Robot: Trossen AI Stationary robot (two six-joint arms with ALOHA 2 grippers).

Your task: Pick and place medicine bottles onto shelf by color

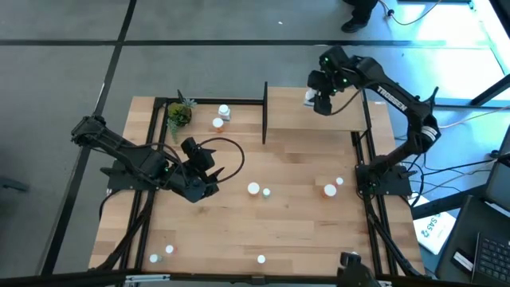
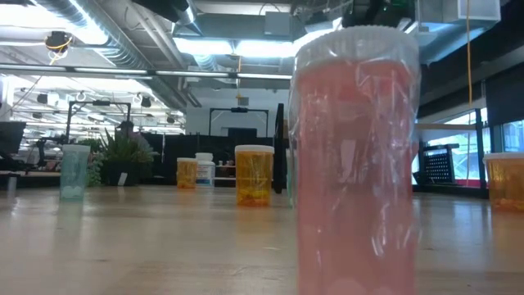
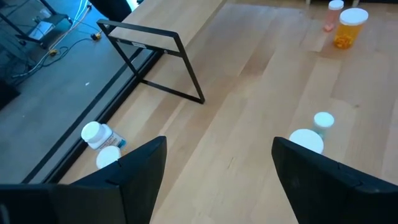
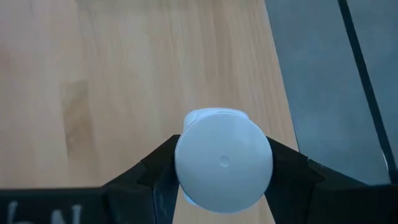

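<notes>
High view: the shelf (image 1: 319, 119), a light-wood board on a black frame, serves as the landmark at the far right part of the wooden table (image 1: 295, 223). The right gripper (image 1: 321, 102) hangs over the shelf's far edge, and the right wrist view shows its two dark fingers (image 4: 158, 171) clamped on a white-capped bottle (image 4: 222, 160) just above the board's pale wood, close to the board's edge. The left gripper (image 1: 209, 182) sits well away from the shelf, on the table's near-left side, with its jaws spread apart and nothing between them; in the left wrist view its fingers (image 3: 140, 168) frame bare tabletop. Between the left gripper and the shelf, on the table in front of the board, stand two small bottles (image 1: 253, 189) side by side. Nearer the shelf's front right corner are an orange bottle (image 1: 330, 190) and a smaller pinkish one (image 1: 340, 182) beside it. To the left of the shelf, past its black upright, lie a white bottle (image 1: 225, 112) and an orange one (image 1: 217, 123), near a small potted plant (image 1: 178, 115). Far from the shelf, along the table's near edge, more bottles stand: a pair at the left (image 1: 169, 249) and a single one (image 1: 260, 258) near the middle. In the low view a pink bottle (image 2: 354, 164) with a white cap fills the foreground.
</notes>
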